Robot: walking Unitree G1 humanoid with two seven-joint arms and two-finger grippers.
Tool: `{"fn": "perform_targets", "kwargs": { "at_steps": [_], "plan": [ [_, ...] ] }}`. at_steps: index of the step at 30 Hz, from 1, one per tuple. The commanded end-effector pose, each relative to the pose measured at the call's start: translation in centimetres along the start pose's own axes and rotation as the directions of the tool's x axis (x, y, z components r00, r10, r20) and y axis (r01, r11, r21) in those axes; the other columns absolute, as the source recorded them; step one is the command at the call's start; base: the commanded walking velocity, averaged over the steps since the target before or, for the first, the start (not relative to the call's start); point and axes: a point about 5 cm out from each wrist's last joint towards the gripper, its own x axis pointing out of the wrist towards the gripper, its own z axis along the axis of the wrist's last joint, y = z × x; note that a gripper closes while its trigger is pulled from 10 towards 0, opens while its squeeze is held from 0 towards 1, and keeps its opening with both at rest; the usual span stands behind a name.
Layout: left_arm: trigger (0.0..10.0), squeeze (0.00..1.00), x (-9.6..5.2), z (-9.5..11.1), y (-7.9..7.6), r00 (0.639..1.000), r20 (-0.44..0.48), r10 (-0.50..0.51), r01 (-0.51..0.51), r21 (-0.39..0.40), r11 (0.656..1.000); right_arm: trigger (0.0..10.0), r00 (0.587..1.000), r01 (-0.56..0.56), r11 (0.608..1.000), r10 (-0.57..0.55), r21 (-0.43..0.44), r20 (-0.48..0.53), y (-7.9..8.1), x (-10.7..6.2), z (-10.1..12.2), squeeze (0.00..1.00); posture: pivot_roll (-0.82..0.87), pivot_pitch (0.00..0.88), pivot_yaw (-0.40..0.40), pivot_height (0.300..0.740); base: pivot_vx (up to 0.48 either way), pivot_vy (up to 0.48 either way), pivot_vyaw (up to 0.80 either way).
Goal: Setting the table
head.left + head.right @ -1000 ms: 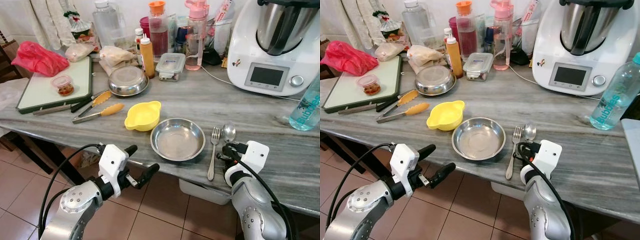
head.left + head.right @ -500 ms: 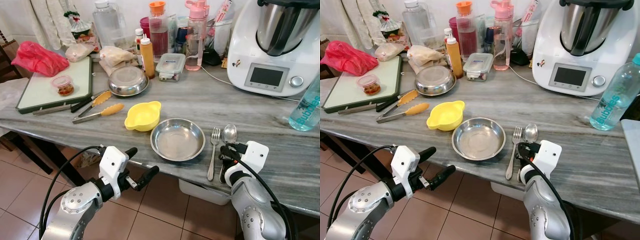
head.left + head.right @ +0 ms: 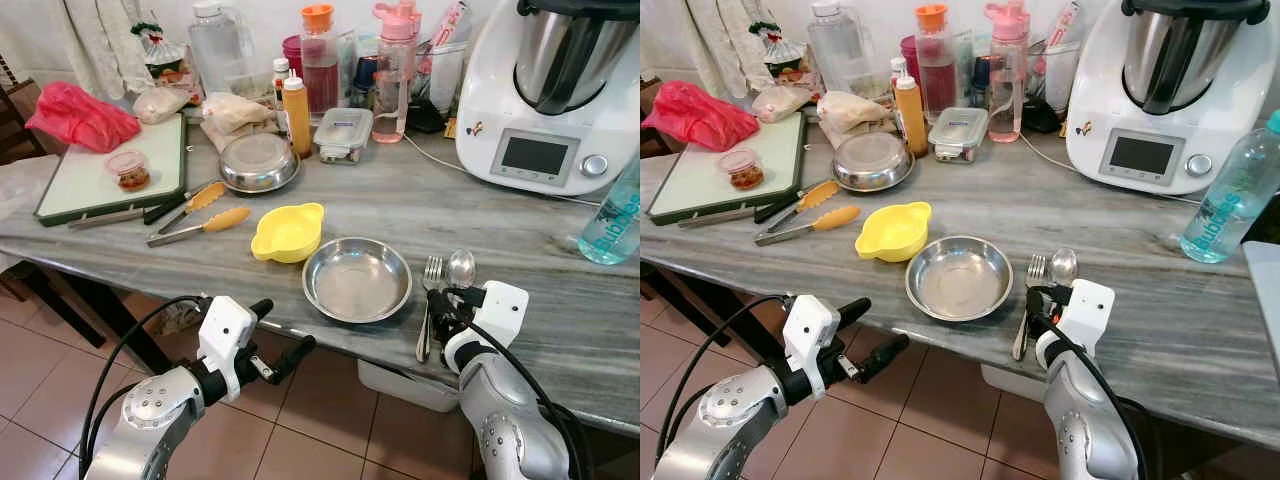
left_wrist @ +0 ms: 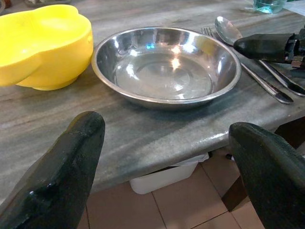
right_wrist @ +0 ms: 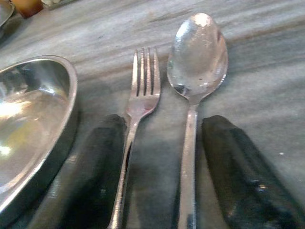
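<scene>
Right gripper spread wide on my feed, fingers straddling fork and spoon handles beside steel bowl. Left gripper open in front of table edge.

You've got bright, even light and sharp head views. Glare spots sit in the steel bowl beyond the left fingers, which are blurred up close. The spoon past the right fingers gleams; those fingers blur softly.
</scene>
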Motion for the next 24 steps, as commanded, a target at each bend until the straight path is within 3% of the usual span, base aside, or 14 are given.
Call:
{"fn": "perform_targets", "kwargs": {
  "at_steps": [1, 14, 15, 16, 24],
  "plan": [
    [10.0, 0.00, -0.1, -0.2, 0.2, 1.000, -0.017, 0.002, -0.002, 0.013, 1.000, 10.0, 0.988, 0.057, 0.998, -0.057, -0.006, -0.147, -1.2, -0.3, -2.9, 1.00, -0.05, 0.045, 0.078, 0.740, 0.000, 0.000, 0.00],
    [10.0, 0.00, -0.2, -0.1, 0.0, 1.000, -0.016, -0.001, 0.002, 0.013, 1.000, 10.0, 0.992, 0.049, 0.998, -0.053, -0.040, -0.114, -1.5, -0.7, -2.4, 0.95, -0.05, 0.044, 0.081, 0.740, 0.000, 0.000, 0.00],
    [10.0, 0.00, -0.2, 0.0, 0.0, 1.000, -0.016, -0.002, 0.003, 0.012, 1.000, 10.0, 0.994, 0.039, 0.999, -0.042, -0.037, -0.097, -1.4, -0.8, -2.2, 0.63, -0.06, 0.043, 0.081, 0.740, 0.000, 0.000, 0.00],
    [10.0, 0.00, -0.1, 0.1, 0.0, 1.000, -0.015, -0.004, 0.004, 0.013, 1.000, 10.0, 0.998, 0.018, 0.999, -0.020, -0.039, -0.062, -1.2, -0.9, -1.7, 0.00, -0.06, 0.043, 0.082, 0.740, 0.000, 0.000, 0.00],
    [10.0, 0.00, 0.1, 0.7, -0.1, 1.000, -0.008, -0.008, 0.008, 0.013, 1.000, 10.0, 0.998, 0.006, 0.998, -0.001, -0.066, 0.070, -1.0, -1.4, 0.2, 0.00, -0.06, 0.039, 0.086, 0.740, 0.000, 0.000, 0.00]
  ]
}}
